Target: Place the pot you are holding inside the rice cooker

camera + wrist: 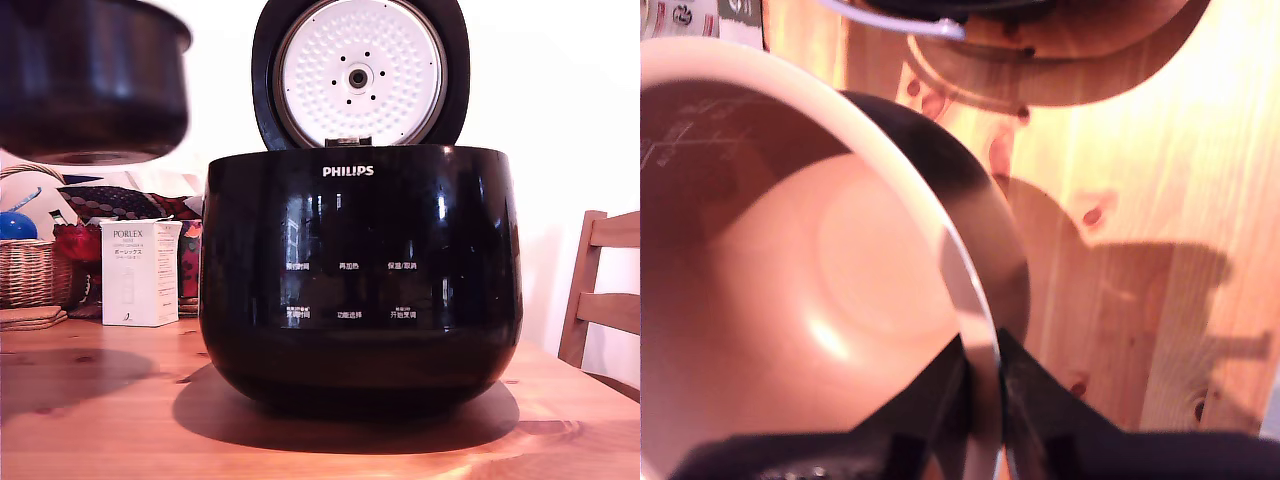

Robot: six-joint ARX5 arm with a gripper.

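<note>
While the hand (pixel 980 400) clamps the lip of the pot (pixel 92 80), the pot hangs high at the exterior view's left, well apart from the Philips rice cooker (pixel 360 280). Its lid is open, so carrying across and lowering in remain.

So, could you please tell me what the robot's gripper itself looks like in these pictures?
Only the wrist view shows the gripper: two dark, nearly black fingers, broad at the base and tapering to wedge-shaped tips. They look plain, with no visible markings or cables. The arm itself is out of frame in the exterior view.
</note>
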